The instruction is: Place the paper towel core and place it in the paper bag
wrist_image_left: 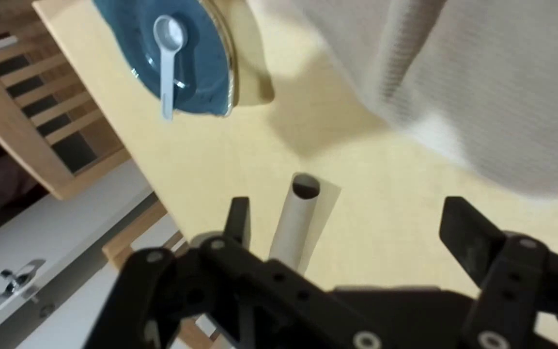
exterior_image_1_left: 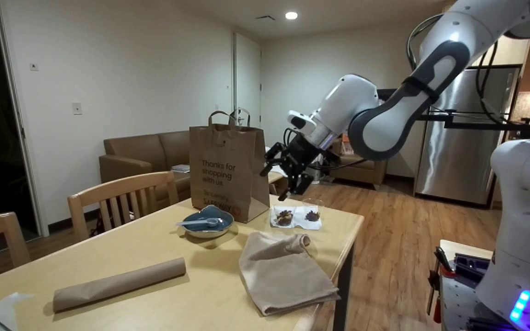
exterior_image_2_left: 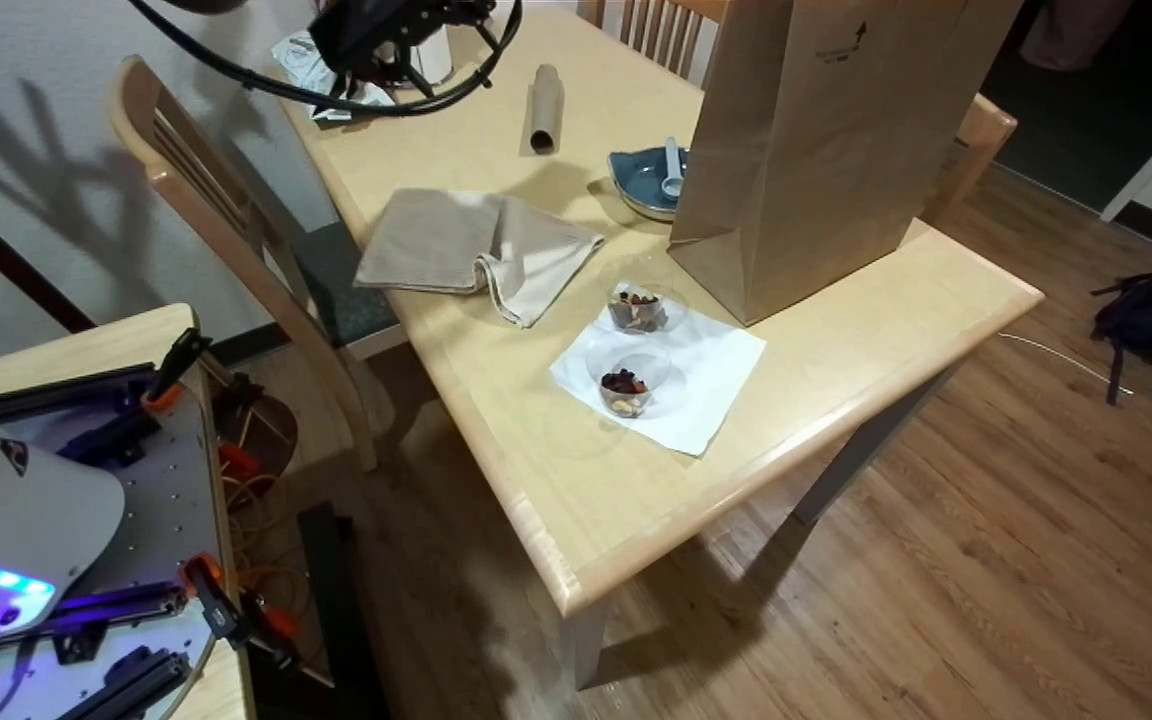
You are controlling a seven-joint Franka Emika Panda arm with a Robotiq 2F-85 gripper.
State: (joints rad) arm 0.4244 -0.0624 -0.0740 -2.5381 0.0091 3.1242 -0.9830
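Claw (wrist_image_left: 349, 223) is hanging in mid-air, its jaws standing wide apart and holding nothing; in the wrist view it is filling the bottom of the frame.

Paper towel core (exterior_image_1_left: 120, 284) is lying on its side on the surface (exterior_image_1_left: 210, 285), lower left in an exterior view, well apart from the claw. In the wrist view its hollow end is showing between the jaws, the rest running down-frame, partly hidden by the claw.

Paper bag (exterior_image_1_left: 228, 179) is standing upright near mid-frame in an exterior view, handles up, dark print facing the camera; the claw is appearing just right of it.

Blue bowl (exterior_image_1_left: 212, 212) is sitting just beside the bag, a pale spoon (exterior_image_1_left: 198, 222) resting in it.

Beige napkin (exterior_image_1_left: 283, 271) is lying part-folded, lower right of centre.

White sheet (exterior_image_2_left: 711, 375) is lying right of centre in an exterior view, two part-filled clear cups (exterior_image_2_left: 626, 385) sitting on it.
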